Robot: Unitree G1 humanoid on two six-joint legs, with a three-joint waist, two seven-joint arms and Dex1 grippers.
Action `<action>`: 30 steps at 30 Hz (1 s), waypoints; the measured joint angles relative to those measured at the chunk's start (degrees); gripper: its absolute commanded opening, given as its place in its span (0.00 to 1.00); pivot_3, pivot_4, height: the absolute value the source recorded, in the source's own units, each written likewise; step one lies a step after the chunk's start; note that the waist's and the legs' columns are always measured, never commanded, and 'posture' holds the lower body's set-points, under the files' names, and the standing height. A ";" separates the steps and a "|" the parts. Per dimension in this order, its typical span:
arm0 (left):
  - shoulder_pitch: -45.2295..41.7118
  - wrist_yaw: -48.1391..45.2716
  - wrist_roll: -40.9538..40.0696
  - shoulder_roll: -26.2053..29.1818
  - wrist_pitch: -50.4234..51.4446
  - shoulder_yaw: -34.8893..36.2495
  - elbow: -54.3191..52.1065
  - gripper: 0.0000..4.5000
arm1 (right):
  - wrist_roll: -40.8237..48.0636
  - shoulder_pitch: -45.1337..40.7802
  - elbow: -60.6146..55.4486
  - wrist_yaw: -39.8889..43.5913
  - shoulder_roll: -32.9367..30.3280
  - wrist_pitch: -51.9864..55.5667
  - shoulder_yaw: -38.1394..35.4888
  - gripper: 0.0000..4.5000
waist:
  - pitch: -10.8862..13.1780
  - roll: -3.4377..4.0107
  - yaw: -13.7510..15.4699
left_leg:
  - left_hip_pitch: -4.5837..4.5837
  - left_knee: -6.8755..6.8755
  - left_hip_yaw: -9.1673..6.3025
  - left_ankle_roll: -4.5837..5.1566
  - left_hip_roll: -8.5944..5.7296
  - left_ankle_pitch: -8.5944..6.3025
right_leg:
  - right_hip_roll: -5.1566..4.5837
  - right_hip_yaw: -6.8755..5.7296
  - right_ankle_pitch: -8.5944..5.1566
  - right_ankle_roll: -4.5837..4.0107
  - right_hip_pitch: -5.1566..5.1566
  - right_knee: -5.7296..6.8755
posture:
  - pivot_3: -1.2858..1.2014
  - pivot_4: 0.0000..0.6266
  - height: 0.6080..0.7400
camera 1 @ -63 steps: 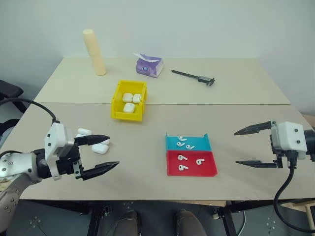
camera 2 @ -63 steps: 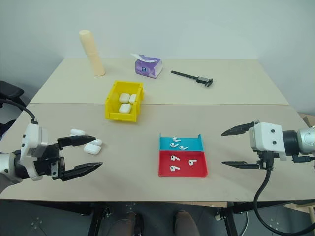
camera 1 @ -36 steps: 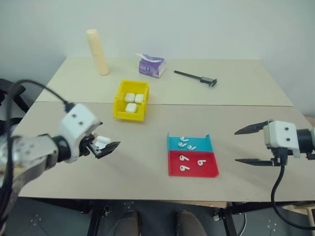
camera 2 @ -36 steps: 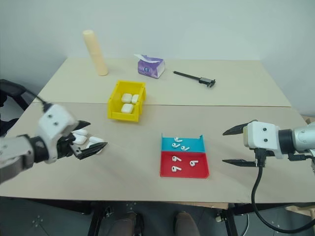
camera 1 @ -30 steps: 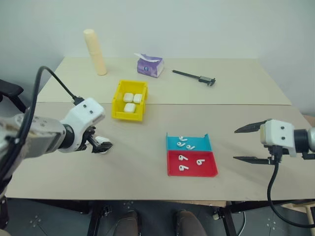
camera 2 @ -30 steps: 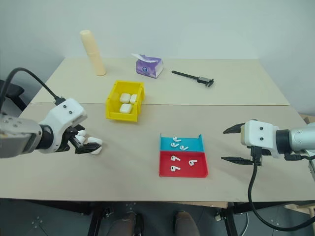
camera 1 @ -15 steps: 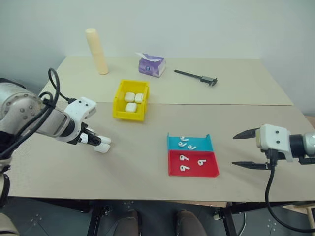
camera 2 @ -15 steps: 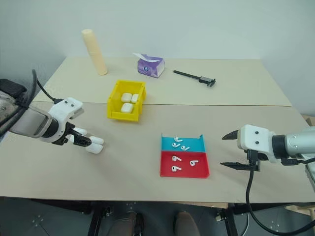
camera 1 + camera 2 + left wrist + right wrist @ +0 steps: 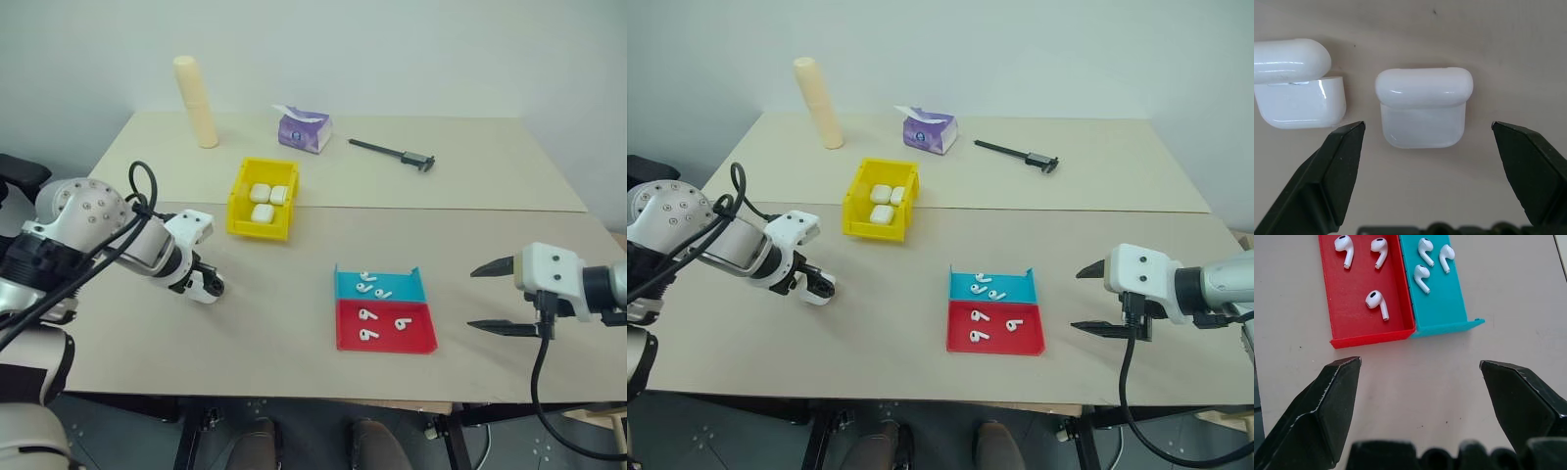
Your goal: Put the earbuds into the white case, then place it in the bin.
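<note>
Your left end effector (image 9: 1427,132) has swung down over the white case (image 9: 1423,106) near the counter's left edge, fingers spread either side, untouching; you're still fetching it; next, sink, then close squarely; right end effector (image 9: 1420,377) waits agape.

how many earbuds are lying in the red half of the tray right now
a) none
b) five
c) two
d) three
d) The right wrist view shows three earbuds in the red half of the tray, and three more in the teal half beside it.
</note>
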 measured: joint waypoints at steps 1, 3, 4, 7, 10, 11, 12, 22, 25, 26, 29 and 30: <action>0.00 0.18 -0.32 -0.01 0.00 -0.06 0.28 1.00 | 0.00 0.00 0.00 -0.01 0.00 0.04 0.00 1.00 | 0.00 0.00 -0.01 | -0.01 0.00 0.00 0.00 0.00 0.00 | 0.00 0.00 0.00 0.00 0.00 0.00 | 0.52 0.24 1.00; 0.06 1.44 -1.05 -0.03 0.00 -0.33 0.31 1.00 | 0.00 0.01 -0.07 -0.09 0.00 0.31 0.00 1.00 | 0.00 0.00 -0.01 | -0.03 0.00 0.00 0.00 0.00 0.00 | 0.00 0.00 0.00 0.00 -0.01 -0.02 | 0.52 0.24 1.00; 0.13 1.82 -1.34 -0.03 0.00 -0.35 0.21 1.00 | -0.01 0.06 -0.12 -0.20 0.00 0.39 0.00 1.00 | 0.00 0.00 0.00 | -0.04 0.00 0.00 -0.01 0.00 0.00 | 0.00 0.00 0.00 0.00 -0.02 -0.03 | 0.52 0.24 1.00; 0.81 2.62 -1.63 0.02 0.00 -0.61 0.14 1.00 | -0.02 0.83 -0.72 -0.60 0.00 0.73 -0.02 1.00 | 0.00 0.00 0.01 | -0.03 0.00 0.00 -0.02 0.00 0.01 | 0.00 0.00 0.00 0.00 -0.01 -0.03 | 0.52 0.24 1.00; 1.99 3.01 -1.37 0.01 0.00 -0.74 0.31 1.00 | -0.03 1.27 -1.33 -1.19 0.00 1.35 -0.04 1.00 | 0.00 0.00 -0.03 | -0.02 0.00 -0.01 -0.04 0.00 0.02 | 0.00 -0.01 0.00 0.00 -0.01 -0.01 | 0.52 0.24 1.00; 2.08 3.05 -1.30 0.01 0.00 -0.89 0.36 1.00 | -0.03 1.34 -1.48 -1.51 0.01 1.66 -0.12 1.00 | 0.00 0.00 0.00 | -0.02 0.00 -0.01 -0.04 -0.01 0.02 | 0.00 -0.02 0.00 0.00 -0.01 -0.01 | 0.52 0.24 1.00; 2.08 2.98 -1.29 0.01 0.00 -1.02 0.38 1.00 | -0.03 1.37 -1.65 -1.74 0.01 1.84 -0.17 1.00 | 0.00 0.00 0.03 | -0.02 0.00 -0.01 -0.04 0.00 0.02 | 0.00 -0.02 0.00 0.00 0.00 -0.01 | 0.52 0.24 1.00; 1.31 -0.11 5.50 -3.34 0.01 -2.43 0.98 1.00 | -0.05 4.27 -3.69 -2.81 0.00 3.32 -1.42 1.00 | 0.00 0.00 0.07 | -0.02 0.00 0.00 -0.04 -0.04 0.03 | -0.01 -0.06 0.00 0.00 0.05 -0.04 | 0.52 0.24 1.00; 0.78 -2.00 7.93 -4.04 0.01 -2.46 1.54 1.00 | -0.05 5.32 -4.42 -2.95 0.01 3.37 -2.10 1.00 | 0.00 0.00 0.06 | -0.03 0.00 0.00 -0.04 -0.05 0.02 | -0.01 -0.06 0.00 0.00 0.05 -0.05 | 0.52 0.24 1.00; 0.58 -2.58 8.60 -4.26 0.01 -2.46 1.57 1.00 | -0.05 5.50 -4.48 -3.06 0.01 3.37 -2.28 1.00 | 0.00 0.00 0.06 | -0.02 0.00 -0.01 -0.04 -0.05 0.02 | -0.01 -0.06 0.00 0.00 0.05 -0.05 | 0.52 0.24 1.00; 0.09 -4.51 11.30 -5.11 0.01 -2.61 1.94 1.00 | -0.08 6.07 -4.74 -3.74 0.01 3.39 -2.50 1.00 | 0.00 0.01 0.06 | -0.01 0.00 0.00 -0.04 -0.05 0.02 | -0.01 -0.07 0.00 0.00 0.05 -0.05 | 0.52 0.24 1.00; 0.04 -5.26 11.97 -5.13 0.01 -2.66 2.06 1.00 | -0.08 6.25 -4.85 -3.82 0.01 3.40 -2.51 1.00 | 0.00 0.01 0.06 | -0.01 0.00 0.00 -0.04 -0.05 0.02 | -0.01 -0.07 0.00 0.00 0.06 -0.05 | 0.52 0.24 1.00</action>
